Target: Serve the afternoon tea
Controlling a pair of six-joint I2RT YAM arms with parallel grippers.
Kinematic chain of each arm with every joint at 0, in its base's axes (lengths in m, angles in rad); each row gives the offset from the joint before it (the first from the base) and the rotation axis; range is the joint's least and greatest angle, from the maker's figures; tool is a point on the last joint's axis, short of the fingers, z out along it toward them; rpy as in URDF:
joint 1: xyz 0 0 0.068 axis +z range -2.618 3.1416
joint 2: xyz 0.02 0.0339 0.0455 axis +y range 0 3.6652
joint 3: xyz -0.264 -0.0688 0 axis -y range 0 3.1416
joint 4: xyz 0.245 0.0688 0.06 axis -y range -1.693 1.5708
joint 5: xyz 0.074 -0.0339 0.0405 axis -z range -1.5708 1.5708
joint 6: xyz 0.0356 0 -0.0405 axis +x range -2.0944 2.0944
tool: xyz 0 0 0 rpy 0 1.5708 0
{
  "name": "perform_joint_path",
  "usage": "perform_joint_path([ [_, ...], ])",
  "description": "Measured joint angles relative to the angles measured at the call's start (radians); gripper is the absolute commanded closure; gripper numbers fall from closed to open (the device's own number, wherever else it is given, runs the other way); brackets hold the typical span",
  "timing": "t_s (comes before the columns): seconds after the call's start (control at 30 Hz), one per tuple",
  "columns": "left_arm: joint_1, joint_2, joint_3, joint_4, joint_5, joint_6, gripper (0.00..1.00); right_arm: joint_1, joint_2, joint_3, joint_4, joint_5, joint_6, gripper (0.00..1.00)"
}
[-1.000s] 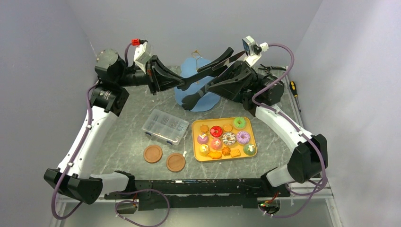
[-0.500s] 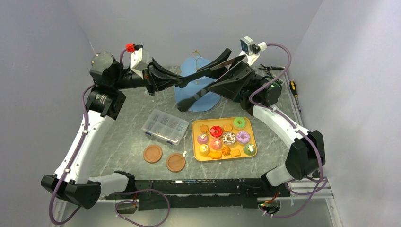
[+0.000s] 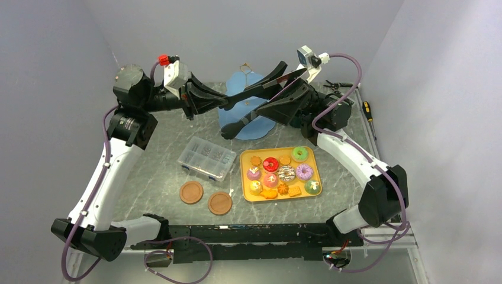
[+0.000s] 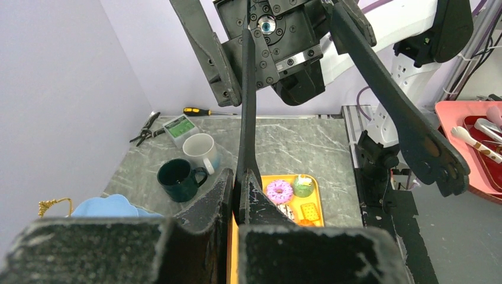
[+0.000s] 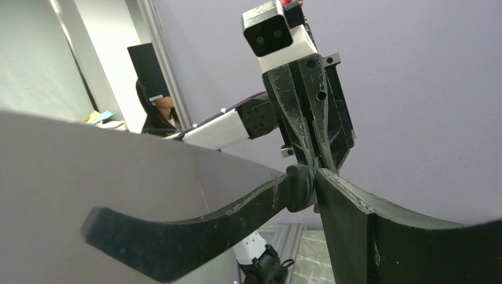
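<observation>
The black tongs [image 3: 254, 94] hang in the air over the light-blue three-tier stand [image 3: 260, 127] with its gold loop [image 3: 244, 65], between my two grippers. My left gripper [image 3: 227, 105] is shut on the tip of one tong arm [image 4: 248, 118], shown edge-on in the left wrist view [image 4: 237, 177]. My right gripper [image 3: 267, 105] straddles the tongs nearer their hinge. One of its fingers [image 5: 385, 236] touches a tong arm [image 5: 207, 219]. Toy doughnuts, biscuits and cakes [image 3: 278, 174] lie on a yellow tray [image 3: 315, 160]. The dark-green mug [image 4: 177, 177] and white mug [image 4: 200, 151] stand to the right of the stand.
A clear compartment box [image 3: 206, 157] lies left of the tray. Two brown coasters [image 3: 191, 192] [image 3: 219, 203] lie near the front. A screwdriver [image 3: 367, 109] and pliers [image 3: 334, 86] lie at the back right. Grey walls close in the left, back and right.
Both arms have kept their height with the tongs between them. The right wrist has tilted up and the left arm has drawn back to the left. The table items have not moved.
</observation>
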Motion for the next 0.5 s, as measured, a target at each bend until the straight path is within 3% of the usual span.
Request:
perform_joint_path([
  [0.37, 0.0, 0.001, 0.0, -0.004, 0.009, -0.021, 0.97, 0.001, -0.048, 0.0, -0.108, -0.038, -0.114, 0.16],
  [0.5, 0.0, 0.001, 0.0, -0.008, 0.009, -0.021, 0.97, 0.001, -0.048, 0.0, -0.117, -0.035, -0.128, 0.11],
])
